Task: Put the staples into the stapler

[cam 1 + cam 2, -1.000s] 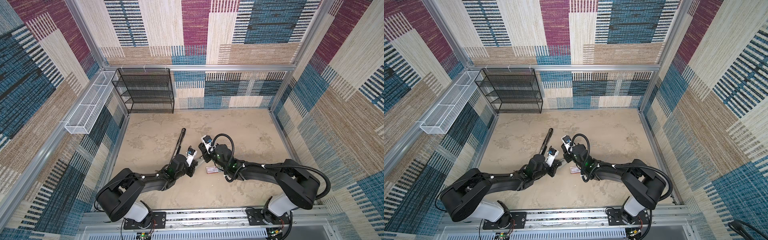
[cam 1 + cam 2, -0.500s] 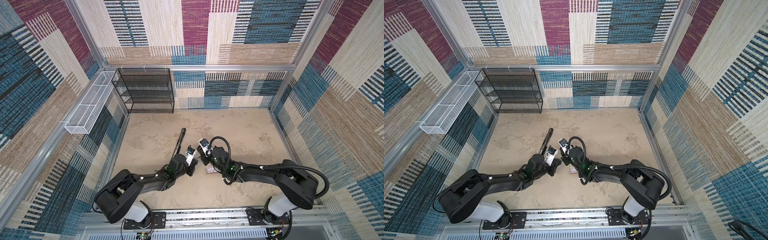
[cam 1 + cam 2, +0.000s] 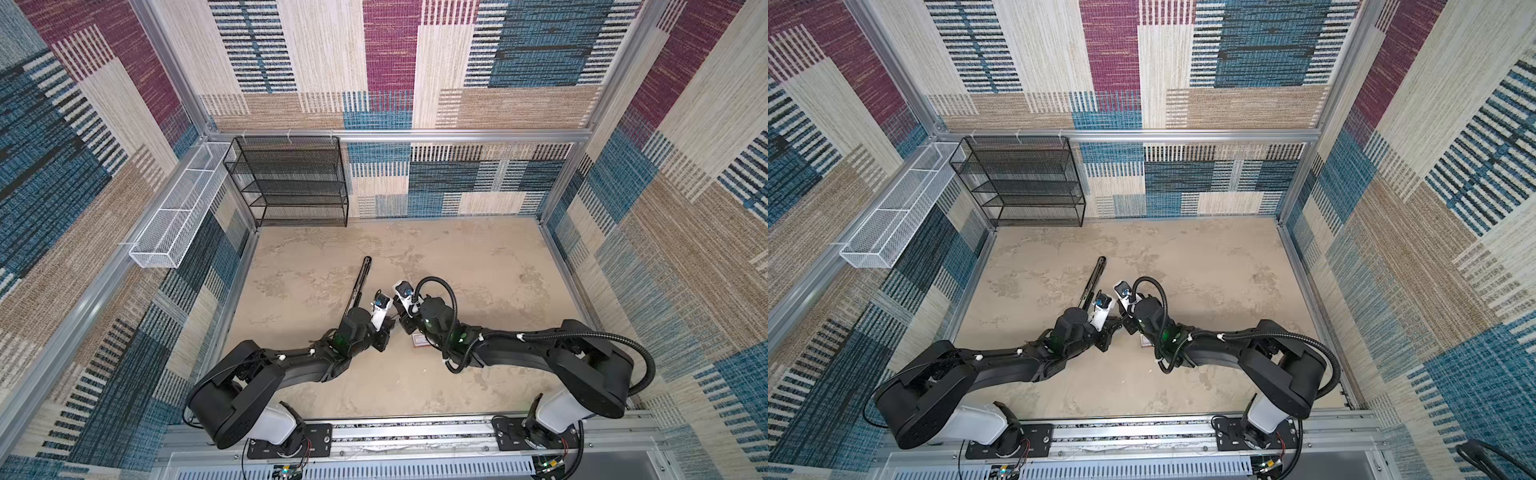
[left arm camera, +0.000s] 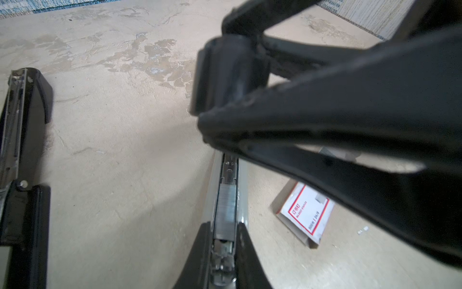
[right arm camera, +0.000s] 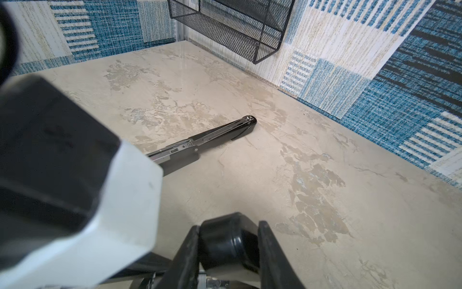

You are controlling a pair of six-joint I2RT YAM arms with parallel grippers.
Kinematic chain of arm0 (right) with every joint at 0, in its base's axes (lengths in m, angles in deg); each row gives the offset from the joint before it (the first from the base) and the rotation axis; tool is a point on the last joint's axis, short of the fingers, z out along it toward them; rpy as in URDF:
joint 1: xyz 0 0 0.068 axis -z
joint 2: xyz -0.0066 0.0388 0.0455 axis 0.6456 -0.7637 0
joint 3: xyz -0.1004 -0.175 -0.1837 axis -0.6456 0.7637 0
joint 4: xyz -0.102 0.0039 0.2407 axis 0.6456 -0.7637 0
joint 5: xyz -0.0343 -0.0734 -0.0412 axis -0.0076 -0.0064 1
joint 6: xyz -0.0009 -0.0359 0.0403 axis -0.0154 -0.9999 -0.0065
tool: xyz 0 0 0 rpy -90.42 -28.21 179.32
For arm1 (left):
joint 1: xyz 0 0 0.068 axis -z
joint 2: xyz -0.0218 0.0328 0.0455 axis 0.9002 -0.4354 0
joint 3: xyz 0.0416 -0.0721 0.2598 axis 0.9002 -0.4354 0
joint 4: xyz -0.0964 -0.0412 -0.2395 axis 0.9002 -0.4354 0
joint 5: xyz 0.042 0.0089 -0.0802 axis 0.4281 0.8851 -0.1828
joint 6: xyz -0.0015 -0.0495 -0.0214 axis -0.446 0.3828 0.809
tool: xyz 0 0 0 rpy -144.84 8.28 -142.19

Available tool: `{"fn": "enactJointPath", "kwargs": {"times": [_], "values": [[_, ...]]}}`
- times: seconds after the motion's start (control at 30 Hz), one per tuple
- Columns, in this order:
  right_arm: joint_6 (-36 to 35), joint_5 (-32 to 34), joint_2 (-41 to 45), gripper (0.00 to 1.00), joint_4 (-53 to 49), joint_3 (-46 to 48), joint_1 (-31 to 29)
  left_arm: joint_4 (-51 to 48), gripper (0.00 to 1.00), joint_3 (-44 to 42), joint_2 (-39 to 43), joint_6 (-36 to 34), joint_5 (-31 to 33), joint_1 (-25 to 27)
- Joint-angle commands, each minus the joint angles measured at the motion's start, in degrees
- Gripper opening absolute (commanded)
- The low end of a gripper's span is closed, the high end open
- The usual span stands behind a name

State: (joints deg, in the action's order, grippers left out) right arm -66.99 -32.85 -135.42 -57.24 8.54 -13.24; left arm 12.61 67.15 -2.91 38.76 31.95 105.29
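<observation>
Staple box: the red-and-white box (image 4: 305,215) lies flat on the tabletop (image 3: 478,257) just beside the work, placed, we judge, to keep fresh strips within reach. We cannot see what it holds.
Left jaws: pinching the stapler (image 4: 228,172) by the sides of its open channel, which we judge steadies it with the slot upward.
Staples: a silvery strip (image 4: 226,207) already lies inside that channel.
Right jaws: clamped on a rounded black end (image 5: 228,240) of the stapler; we cannot tell which part.
Cover: the black top arm (image 3: 358,282) is raised, leaving the channel free.
Rack: the black mesh shelf (image 3: 291,183) at the back wall shows nothing on it.
Basket: the white mesh trough (image 3: 178,216) on the side wall likewise shows nothing inside.
</observation>
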Motion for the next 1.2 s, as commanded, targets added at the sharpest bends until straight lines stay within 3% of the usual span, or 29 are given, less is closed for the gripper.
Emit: {"fn": "enactJointPath", "kwargs": {"times": [0.0, 0.43, 0.83, 1.17], "values": [[10.4, -10.24, -0.91, 0.28, -6.15, 0.08, -1.18, 9.22, 0.0, 0.68, 0.52, 0.84, -3.12, 0.11], [10.55, -8.85, -1.99, 0.36, -6.42, -0.05, -2.1, 9.18, 0.0, 0.67, 0.86, 0.92, -3.04, 0.03], [10.71, -7.72, -0.57, 0.53, -6.56, 0.4, -2.09, 9.16, 0.0, 0.84, 0.09, 1.41, -2.65, 0.03], [12.36, -6.09, 3.38, 0.69, -7.99, 3.6, -1.92, 9.15, 0.0, 2.4, -2.75, 0.89, 2.01, 0.03]]}}
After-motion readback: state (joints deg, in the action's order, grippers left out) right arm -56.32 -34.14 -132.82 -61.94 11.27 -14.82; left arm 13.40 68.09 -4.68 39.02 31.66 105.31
